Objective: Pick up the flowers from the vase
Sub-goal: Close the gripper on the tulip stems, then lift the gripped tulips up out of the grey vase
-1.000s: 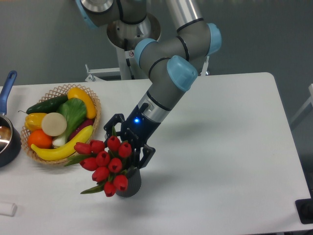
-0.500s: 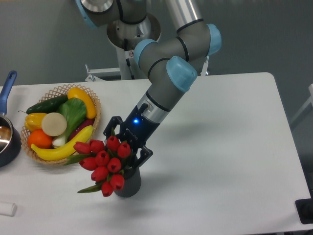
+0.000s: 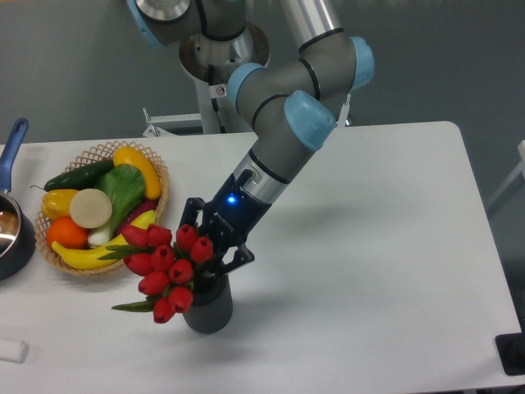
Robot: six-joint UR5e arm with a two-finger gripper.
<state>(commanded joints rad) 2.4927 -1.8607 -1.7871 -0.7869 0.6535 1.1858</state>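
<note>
The flowers (image 3: 166, 267), a bunch of red tulip buds with green leaves, lean out to the left over the rim of the vase (image 3: 209, 309), a small dark grey cylinder near the table's front edge. My gripper (image 3: 212, 253) comes down at a slant from the upper right. Its dark fingers (image 3: 191, 220) are drawn in on the bunch just above the vase mouth. The stems are hidden behind the buds and the fingers.
A wicker basket (image 3: 156, 174) of fruit and vegetables stands just left of the flowers, its banana nearly touching the buds. A dark pot with a blue handle (image 3: 11, 152) sits at the left edge. A small white object (image 3: 12, 350) lies at the front left.
The gripper's fingers have drawn together on the bunch. The flowers have shifted left and up a little, showing more of the vase, which has also slid slightly left.
</note>
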